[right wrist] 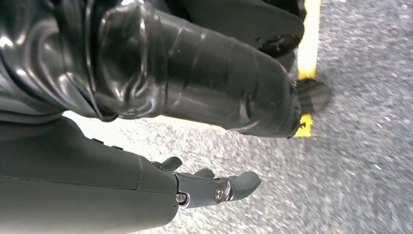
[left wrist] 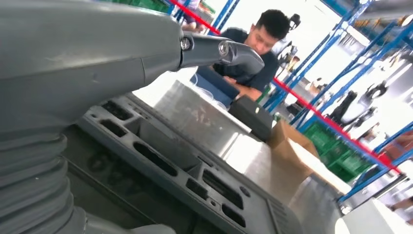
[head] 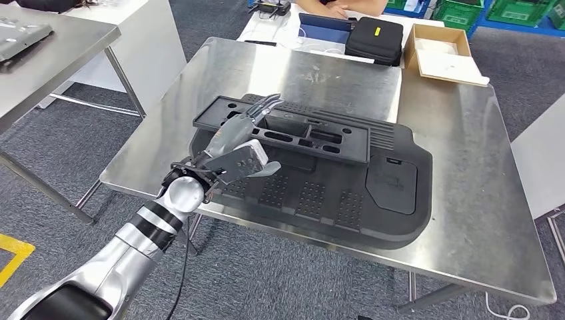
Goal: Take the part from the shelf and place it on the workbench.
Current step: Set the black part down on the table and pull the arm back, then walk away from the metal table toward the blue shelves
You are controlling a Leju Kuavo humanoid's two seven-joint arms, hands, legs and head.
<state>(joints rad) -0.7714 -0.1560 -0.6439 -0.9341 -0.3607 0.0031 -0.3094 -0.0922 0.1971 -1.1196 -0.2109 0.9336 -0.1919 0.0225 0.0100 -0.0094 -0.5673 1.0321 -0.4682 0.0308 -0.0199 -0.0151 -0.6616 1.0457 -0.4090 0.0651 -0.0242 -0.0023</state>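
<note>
While the left hand [head: 245, 143] reaches over the near left part of the steel workbench [head: 466, 220], its fingers [head: 265, 105] stretch out and spread above the black plastic part [head: 286, 133], gripping nothing. That long slotted part lies across a larger dark ribbed panel [head: 393, 200] on the workbench. Beside the robot's dark body, the right hand [right wrist: 195, 187] hangs over grey carpet [right wrist: 360, 161], fingers loosely apart and holding nothing. At the far side, a person [left wrist: 253, 53] sits behind a black case [head: 376, 39] and cardboard box [head: 436, 53].
</note>
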